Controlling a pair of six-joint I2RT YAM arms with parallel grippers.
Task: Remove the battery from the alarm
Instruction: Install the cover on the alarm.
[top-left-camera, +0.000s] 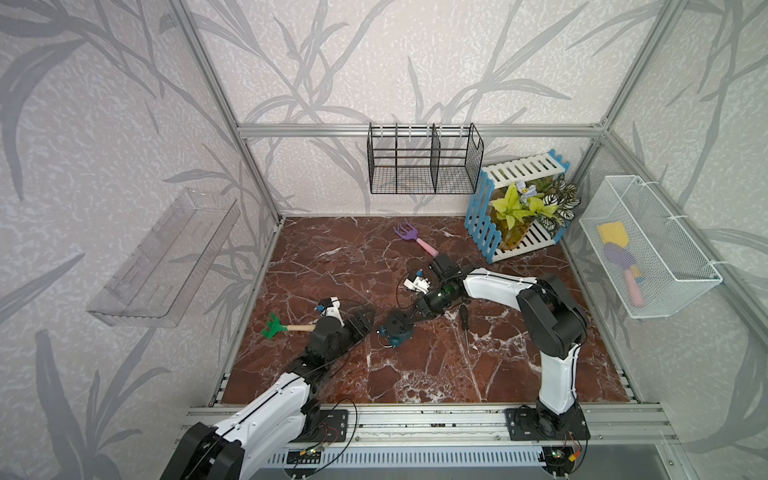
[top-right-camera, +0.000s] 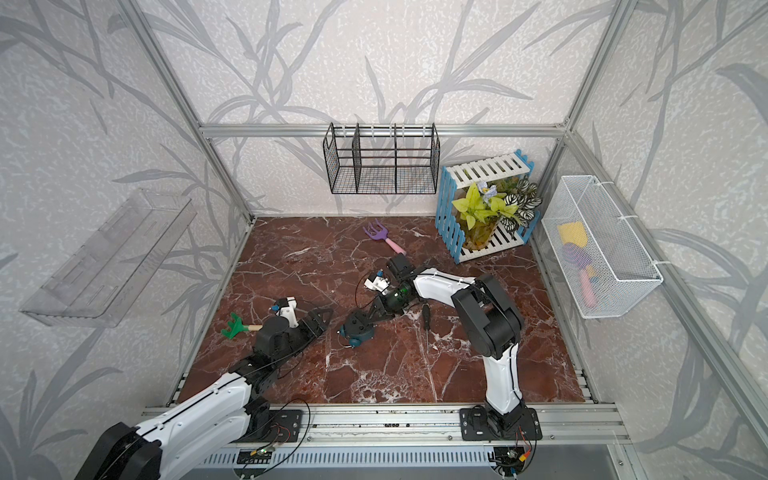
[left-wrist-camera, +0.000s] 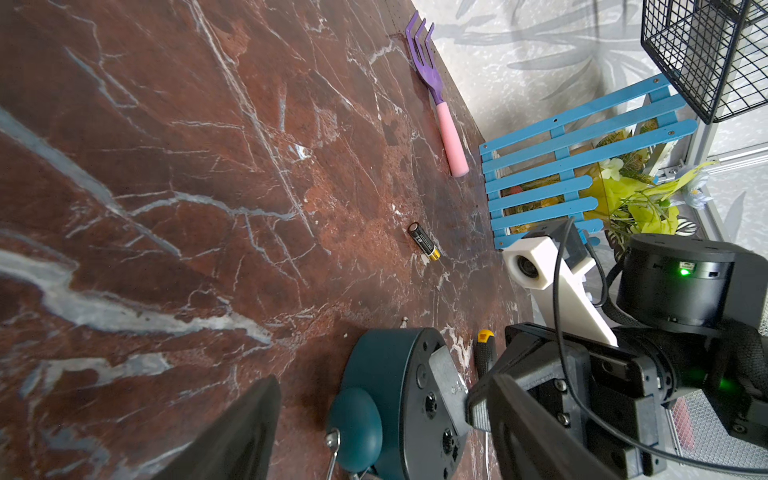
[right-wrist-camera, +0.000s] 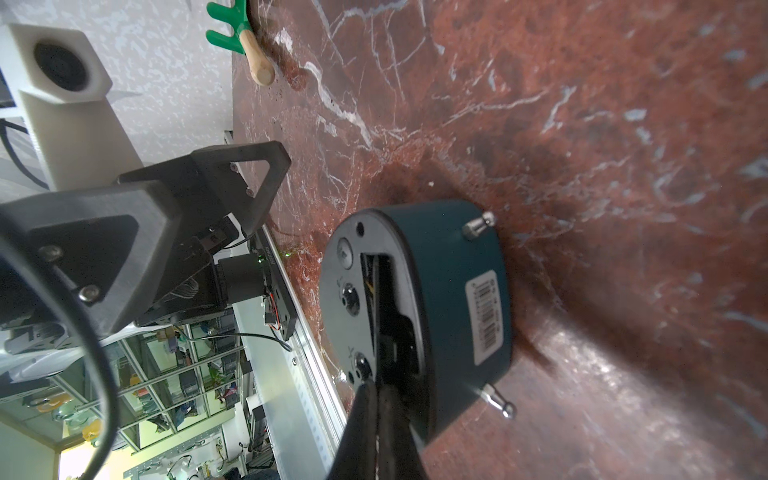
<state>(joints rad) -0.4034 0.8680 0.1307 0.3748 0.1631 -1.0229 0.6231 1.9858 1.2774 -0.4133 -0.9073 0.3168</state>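
The dark-teal alarm (top-left-camera: 395, 329) (top-right-camera: 358, 328) sits mid-table with its dial hidden and its black back turned to my right arm. In the right wrist view the battery slot in the alarm's (right-wrist-camera: 449, 291) back is open. My right gripper (right-wrist-camera: 375, 286) (top-left-camera: 406, 319) is shut, and its tips are pushed into that slot. The battery (left-wrist-camera: 424, 242), dark with a gold end, lies loose on the marble away from the alarm (left-wrist-camera: 374, 374). I cannot make it out in the top views. My left gripper (top-left-camera: 368, 319) (left-wrist-camera: 382, 380) is open just left of the alarm, touching nothing.
A black-and-yellow screwdriver (top-left-camera: 464, 316) lies right of the alarm. A green rake (top-left-camera: 276, 326) lies by the left arm, and a purple fork (top-left-camera: 411, 237) lies toward the back. A blue-and-white plant crate (top-left-camera: 490, 224) stands back right. A black wire rack (top-left-camera: 424, 162), a white mesh basket (top-left-camera: 648, 245) and a clear shelf (top-left-camera: 166, 257) hang on the walls.
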